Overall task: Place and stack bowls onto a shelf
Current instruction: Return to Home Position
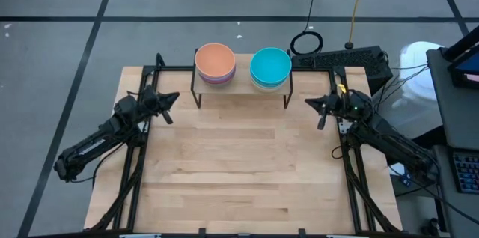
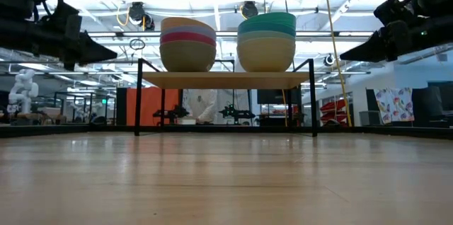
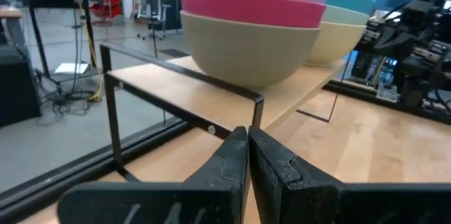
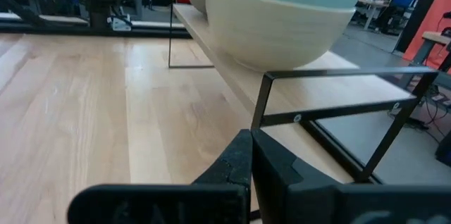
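Note:
The shelf (image 1: 241,93), a light plank on thin black legs, stands at the table's far middle. Two stacks of bowls rest on it. The left stack (image 2: 187,44) has an olive-grey bowl at the bottom, then magenta and lavender, with an orange bowl (image 1: 215,61) on top. The right stack (image 2: 266,41) has a cream bowl below, mint green above it, and a cyan-blue bowl (image 1: 270,66) on top. My left gripper (image 1: 174,97) is shut and empty, left of the shelf's left end. My right gripper (image 1: 308,103) is shut and empty, right of the shelf's right end. Both point level toward the shelf.
Bare wooden tabletop (image 1: 239,163) lies in front of the shelf. Black frame rails (image 1: 135,171) run along both table sides. Behind the table are a coiled black cable (image 1: 305,42) and a black box (image 1: 352,60). Equipment stands at the right (image 1: 449,81).

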